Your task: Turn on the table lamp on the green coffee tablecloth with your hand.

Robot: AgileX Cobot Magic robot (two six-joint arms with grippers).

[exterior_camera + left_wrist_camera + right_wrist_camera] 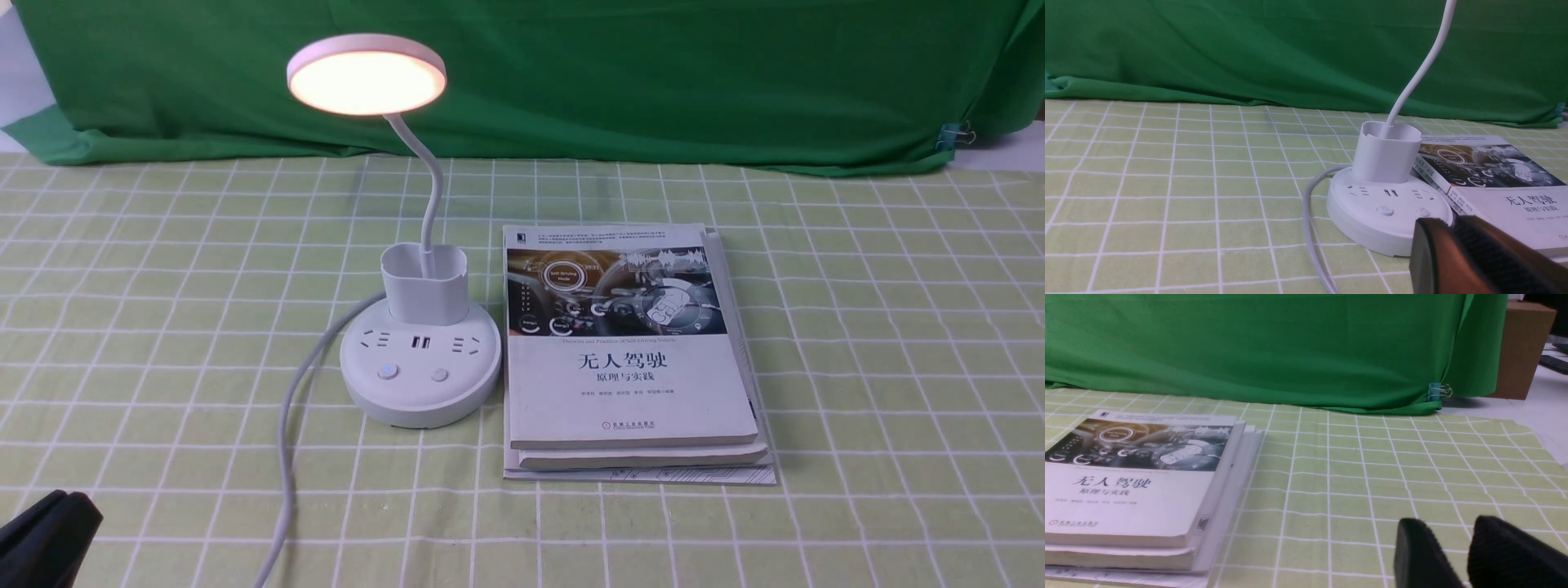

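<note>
A dark green backdrop (653, 82) hangs behind the green coffee tablecloth (898, 327), on which the table lamp (419, 359) stands just left of a stack of books (629, 351), base nearly touching them. The disc head (366, 73) glows, so the task appears complete. The left gripper (45, 539) shows only as a black corner at the near left edge, well apart from the lamp.

Risks, as judgement: a further press on either button (387, 373) could switch the light off again; an arm sweeping low could snag the white cord (286, 441) and drag the base.

The front view alone shows the lit head. The left wrist view shows the buttons close up, and both fingers, nearly closed together. The right wrist view shows the right gripper (1453, 547), jaws narrowly apart, holding nothing, over bare cloth; the lamp is absent there.
</note>
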